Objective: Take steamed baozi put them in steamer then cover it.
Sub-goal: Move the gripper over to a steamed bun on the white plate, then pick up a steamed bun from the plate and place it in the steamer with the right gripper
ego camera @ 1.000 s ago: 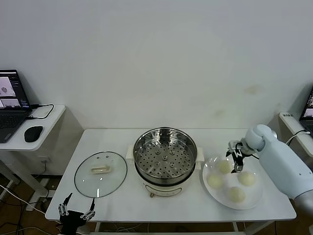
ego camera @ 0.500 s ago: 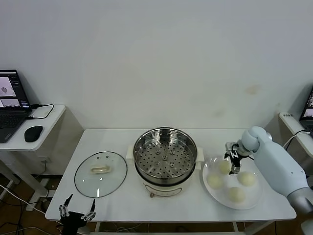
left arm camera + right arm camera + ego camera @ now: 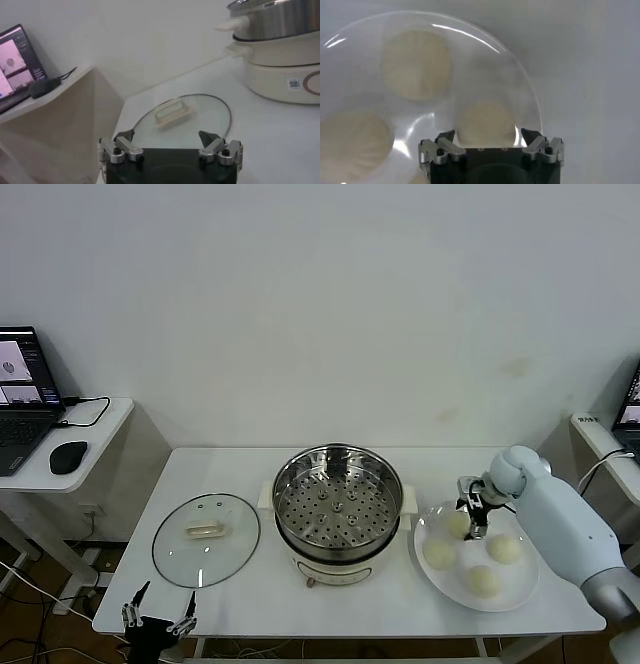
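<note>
Several cream-white steamed baozi lie on a white plate at the table's right. My right gripper is low over the bun at the back of the plate. In the right wrist view that bun sits between the jaws of my right gripper, which stand open with a thin gap on each side. The steel steamer stands uncovered at the table's middle, its perforated tray bare. The glass cover lies flat to its left. My left gripper hangs open at the table's front left edge, facing the cover.
A side table at far left carries a laptop and a black mouse. Another laptop shows at the right edge. The wall runs close behind the table. Bare tabletop lies in front of the steamer.
My right gripper has shifted slightly left and down, settling astride the bun at the back of the plate. The left arm, the steamer and the cover have not moved.
</note>
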You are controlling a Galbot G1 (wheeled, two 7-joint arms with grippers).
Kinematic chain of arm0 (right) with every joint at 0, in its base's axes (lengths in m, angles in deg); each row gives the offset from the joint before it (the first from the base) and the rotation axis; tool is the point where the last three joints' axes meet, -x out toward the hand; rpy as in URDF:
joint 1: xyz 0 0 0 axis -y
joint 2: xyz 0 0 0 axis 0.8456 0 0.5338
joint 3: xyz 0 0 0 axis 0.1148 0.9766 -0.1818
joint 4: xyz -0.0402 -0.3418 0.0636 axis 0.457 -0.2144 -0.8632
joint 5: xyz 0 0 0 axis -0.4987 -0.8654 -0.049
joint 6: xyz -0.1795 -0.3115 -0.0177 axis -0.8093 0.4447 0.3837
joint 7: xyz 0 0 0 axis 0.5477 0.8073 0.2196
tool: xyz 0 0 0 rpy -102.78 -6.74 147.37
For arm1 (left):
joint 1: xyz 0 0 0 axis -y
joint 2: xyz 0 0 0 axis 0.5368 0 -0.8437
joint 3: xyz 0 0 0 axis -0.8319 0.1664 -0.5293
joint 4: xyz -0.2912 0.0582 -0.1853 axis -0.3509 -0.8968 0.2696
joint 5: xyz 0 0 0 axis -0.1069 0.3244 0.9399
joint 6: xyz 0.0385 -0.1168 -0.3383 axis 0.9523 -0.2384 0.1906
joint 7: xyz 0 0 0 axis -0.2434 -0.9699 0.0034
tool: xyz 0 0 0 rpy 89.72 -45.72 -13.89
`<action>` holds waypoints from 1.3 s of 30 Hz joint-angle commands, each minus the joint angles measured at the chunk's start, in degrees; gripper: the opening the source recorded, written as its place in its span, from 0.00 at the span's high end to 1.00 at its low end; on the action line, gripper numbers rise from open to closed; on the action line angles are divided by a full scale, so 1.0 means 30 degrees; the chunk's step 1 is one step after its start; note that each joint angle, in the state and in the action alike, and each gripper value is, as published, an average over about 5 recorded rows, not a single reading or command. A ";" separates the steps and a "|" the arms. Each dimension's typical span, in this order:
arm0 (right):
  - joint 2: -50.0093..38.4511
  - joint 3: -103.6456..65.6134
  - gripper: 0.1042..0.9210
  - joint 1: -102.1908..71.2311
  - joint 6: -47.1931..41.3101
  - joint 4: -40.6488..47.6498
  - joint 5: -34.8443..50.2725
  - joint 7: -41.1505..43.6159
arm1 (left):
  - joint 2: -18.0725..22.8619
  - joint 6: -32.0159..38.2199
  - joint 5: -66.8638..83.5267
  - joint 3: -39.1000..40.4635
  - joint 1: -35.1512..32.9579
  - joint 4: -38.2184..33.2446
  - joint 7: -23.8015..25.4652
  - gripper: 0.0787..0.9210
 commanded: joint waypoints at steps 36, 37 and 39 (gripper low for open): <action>0.7158 1.1101 0.41 1.5339 0.2372 0.3673 1.0226 0.4040 | 0.0086 -0.0066 -0.0104 -0.0254 0.0265 -0.1230 -0.0107 0.12; 0.7417 1.1033 0.41 1.5325 0.3438 0.3949 1.0135 0.4193 | 0.0091 -0.0057 -0.0132 -0.0268 0.0247 -0.1191 -0.0106 0.12; 0.7738 1.0983 0.41 1.5255 0.5465 0.4139 0.9776 0.4563 | 0.0118 -0.0049 -0.0197 -0.0261 0.0214 -0.1100 -0.0113 0.12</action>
